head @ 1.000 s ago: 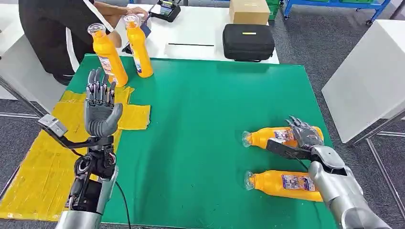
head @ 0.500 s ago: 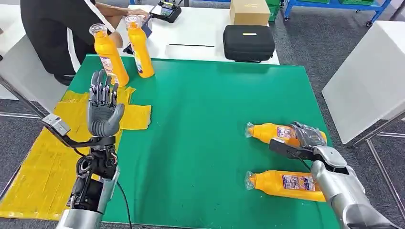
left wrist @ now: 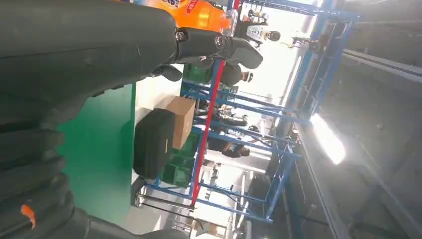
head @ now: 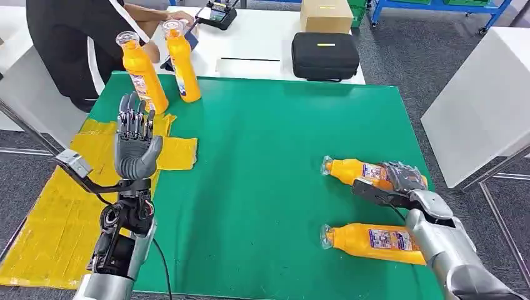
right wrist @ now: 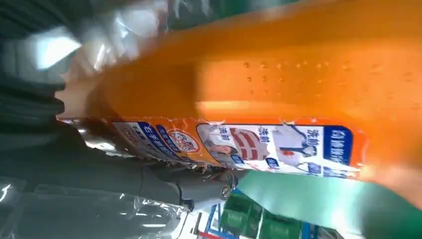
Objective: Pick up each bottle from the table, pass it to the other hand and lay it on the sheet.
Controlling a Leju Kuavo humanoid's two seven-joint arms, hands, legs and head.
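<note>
Bottles, orange, four on the green table (head: 262, 156). Two lie on their sides nr the right edge, caps pointing toward table centre; two stand upright at the far left corner.

R hand (head: 403, 178) rests on the farther lying bottle (head: 353, 170), fingers curled over its label end; bottle is flat on the table, not lifted. R wrist view: that bottle (right wrist: 278, 89) sits right against the hand, label facing cam, dark fingers (right wrist: 199, 186) wrapped under it w/ green table beyond. Reads as a grip closed on the bottle.

Nearer lying bottle (head: 372, 240) is parallel to the first, closer to the near edge, partly covered at its base end by the R forearm. Not touched by the fingers.

L hand (head: 134, 140) is raised above the left side of the table, palm up-ish, fingers straight and apart, holding nothing. It hovers over the yellow sheet (head: 56, 212), which covers the left edge and near left corner.

Upright bottle (head: 144, 74) stands at the sheet's far end; second upright bottle (head: 182, 61) just beside it on the green.

Person in dark top (head: 75, 37) stands past the far left corner. Black case (head: 325, 55) and cardboard box (head: 326, 15) sit on the white table beyond the far edge.
</note>
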